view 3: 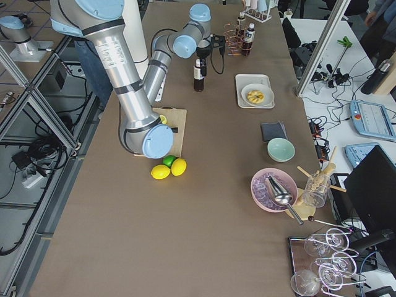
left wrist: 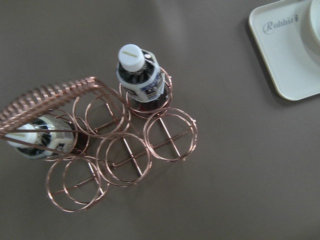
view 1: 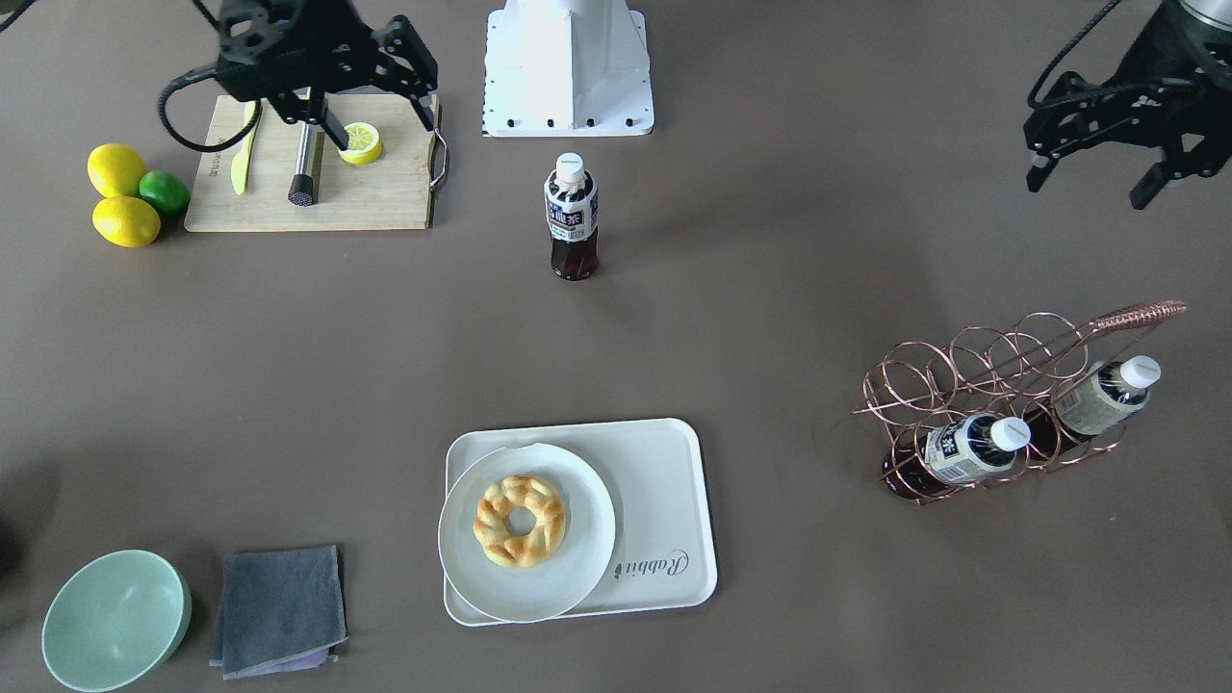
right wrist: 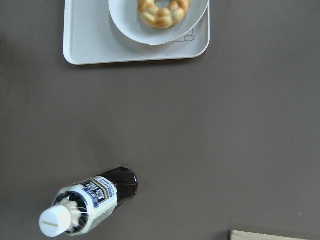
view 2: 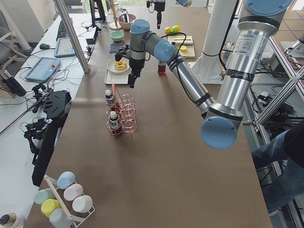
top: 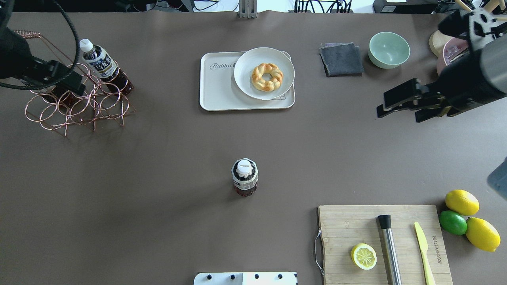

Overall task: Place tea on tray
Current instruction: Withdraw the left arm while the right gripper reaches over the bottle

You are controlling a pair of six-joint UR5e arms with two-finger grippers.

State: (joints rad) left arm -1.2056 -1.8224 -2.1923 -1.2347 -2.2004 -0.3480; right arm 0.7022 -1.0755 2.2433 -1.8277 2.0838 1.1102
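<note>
Saw both jaws open, empty. Risked toppling small clear white-capped tea bottle if clipped; cream plastic tray half-covered by round white plate.

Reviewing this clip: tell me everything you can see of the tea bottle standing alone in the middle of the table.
The tea bottle is small and made of clear plastic, filled with dark brown liquid. It has a white screw cap, which is on, and a white label with dark lettering. It stands upright on the bare brown table, between the robot's white base and the tray, well apart from both. Nothing but the table touches it.
</note>
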